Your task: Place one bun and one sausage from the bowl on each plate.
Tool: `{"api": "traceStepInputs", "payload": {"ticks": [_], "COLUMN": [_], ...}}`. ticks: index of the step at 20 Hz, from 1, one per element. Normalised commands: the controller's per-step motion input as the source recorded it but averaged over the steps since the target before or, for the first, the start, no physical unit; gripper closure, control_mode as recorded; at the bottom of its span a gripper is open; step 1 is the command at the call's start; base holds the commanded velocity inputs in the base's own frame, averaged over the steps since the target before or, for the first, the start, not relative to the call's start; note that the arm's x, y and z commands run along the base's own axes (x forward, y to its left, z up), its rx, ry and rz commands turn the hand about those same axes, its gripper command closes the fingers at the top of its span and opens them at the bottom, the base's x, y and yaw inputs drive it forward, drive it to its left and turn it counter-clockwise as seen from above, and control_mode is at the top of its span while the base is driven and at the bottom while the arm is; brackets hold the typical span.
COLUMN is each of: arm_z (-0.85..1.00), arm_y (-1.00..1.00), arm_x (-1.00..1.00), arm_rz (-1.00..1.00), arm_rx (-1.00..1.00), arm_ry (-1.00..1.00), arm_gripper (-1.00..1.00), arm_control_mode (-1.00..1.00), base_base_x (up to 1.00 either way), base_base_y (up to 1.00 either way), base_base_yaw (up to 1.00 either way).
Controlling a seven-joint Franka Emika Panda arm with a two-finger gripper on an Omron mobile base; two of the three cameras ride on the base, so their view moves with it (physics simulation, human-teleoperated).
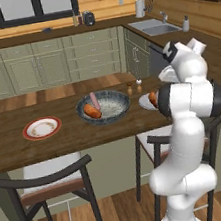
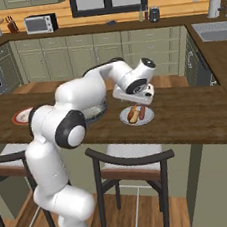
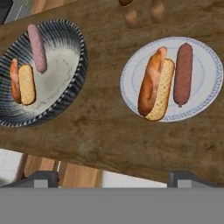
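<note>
Claw [image 3: 113, 177] held wide and empty above the white plate [image 3: 210, 94]; the bun [image 3: 22, 84] at nine o'clock in the bowl [image 3: 72, 94] could be missed, the pink sausage [image 3: 37, 47] lying close.

A: The robot's big white arm [image 1: 189, 97] hides most of the white plate [image 1: 145, 102] in the left base view.

B: In the hand view the bowl [image 3: 70, 87] is cut off at 9 o'clock. Two small brown things [image 3: 142, 11] at 12 o'clock are cut off too. They look like shakers in the left base view.
</note>
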Motion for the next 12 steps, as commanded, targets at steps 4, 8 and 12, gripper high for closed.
{"api": "traceStepInputs", "payload": {"ticks": [4,8,12], "arm_z": [0.54,0.37,0.27], "arm_y": [0.71,0.97,1.00], "arm_x": [-0.72,-0.37,-0.15], "arm_rz": [0.00,0.02,0.05], "arm_rx": [-0.03,-0.09,-0.09], "arm_ry": [0.01,0.06,0.11], "arm_gripper": [-1.00,-1.00,-1.00], "arm_control_mode": [-1.00,-1.00,-1.00], "base_base_x": [0.00,0.00,0.00], "base_base_y": [0.00,0.00,0.00], "base_base_yaw": [0.00,0.00,0.00]}}
